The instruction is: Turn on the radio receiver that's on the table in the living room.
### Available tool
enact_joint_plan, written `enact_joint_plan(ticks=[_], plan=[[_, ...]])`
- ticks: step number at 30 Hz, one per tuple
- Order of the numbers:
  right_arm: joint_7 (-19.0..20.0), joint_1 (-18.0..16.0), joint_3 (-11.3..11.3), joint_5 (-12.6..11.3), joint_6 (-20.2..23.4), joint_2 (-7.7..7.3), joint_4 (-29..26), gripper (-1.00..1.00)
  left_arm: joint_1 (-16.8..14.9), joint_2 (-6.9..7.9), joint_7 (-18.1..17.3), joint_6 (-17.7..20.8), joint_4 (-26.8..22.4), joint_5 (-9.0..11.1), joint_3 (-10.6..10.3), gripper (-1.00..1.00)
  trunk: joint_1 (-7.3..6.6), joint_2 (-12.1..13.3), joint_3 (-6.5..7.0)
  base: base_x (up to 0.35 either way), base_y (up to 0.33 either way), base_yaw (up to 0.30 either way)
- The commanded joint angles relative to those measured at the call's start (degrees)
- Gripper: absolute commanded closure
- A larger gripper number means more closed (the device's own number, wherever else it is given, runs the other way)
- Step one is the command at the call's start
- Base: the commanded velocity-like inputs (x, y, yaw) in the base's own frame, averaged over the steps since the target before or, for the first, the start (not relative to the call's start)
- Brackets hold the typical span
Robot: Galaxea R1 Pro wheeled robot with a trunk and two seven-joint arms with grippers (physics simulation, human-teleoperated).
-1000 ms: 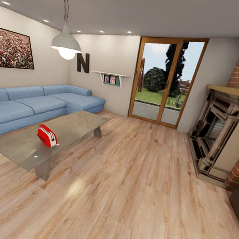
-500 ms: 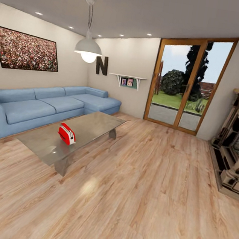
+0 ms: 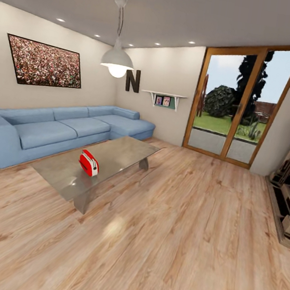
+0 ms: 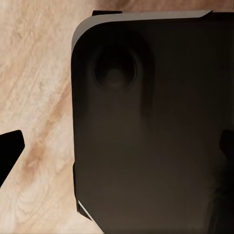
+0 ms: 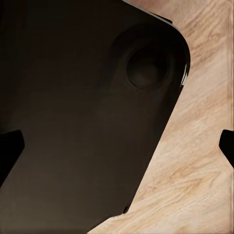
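The living room has a light plank floor (image 3: 173, 241), beige walls, a glazed door (image 3: 243, 103) at the far end and a blue corner sofa (image 3: 59, 128) along the left wall under a crowd picture (image 3: 45, 62). A pendant lamp (image 3: 117, 60) hangs over the table (image 3: 116, 152), which stands in front of the sofa, well ahead of the robot and left of centre.

The radio receiver (image 3: 89, 163) stands on the table top near its front end, just inside the long edge facing the open floor.

Each wrist view looks down on a dark rounded body panel of the robot (image 4: 146, 131) over the floor. Dark fingertips (image 4: 9, 151) sit at opposite picture edges, so both pairs of jaws appear wide apart and hold nothing.

Risks, judged from here:
- Base approach: the low table end or leg may be struck.
- Reach: a hard press may tip the receiver or push it off that edge.
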Motion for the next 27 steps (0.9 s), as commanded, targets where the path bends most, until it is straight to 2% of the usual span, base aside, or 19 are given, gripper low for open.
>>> enact_joint_plan(ticks=[1, 9, 27], plan=[[0.0, 0.0, 0.0, 0.0, 0.0, -0.01, 0.0, -1.0, 0.0, 0.0, 0.0, 0.0, 0.0, 0.0, 0.0, -1.0, 0.0, 0.0, 0.0, 0.289, -0.093, 0.002], [0.0, 0.0, 0.0, 0.1, 0.0, 0.07, 0.0, -1.0, 0.0, 0.01, 0.0, 0.2, 0.0, 0.1, 0.0, -1.0, 0.0, 0.0, 0.0, 0.302, -0.083, 0.001], [0.0, 0.0, 0.0, 0.0, 0.2, 0.14, 0.0, -1.0, 0.0, 0.09, 0.1, 0.4, 0.0, 0.4, 0.0, -1.0, 0.0, 0.0, 0.0, 0.314, -0.002, 0.0]])
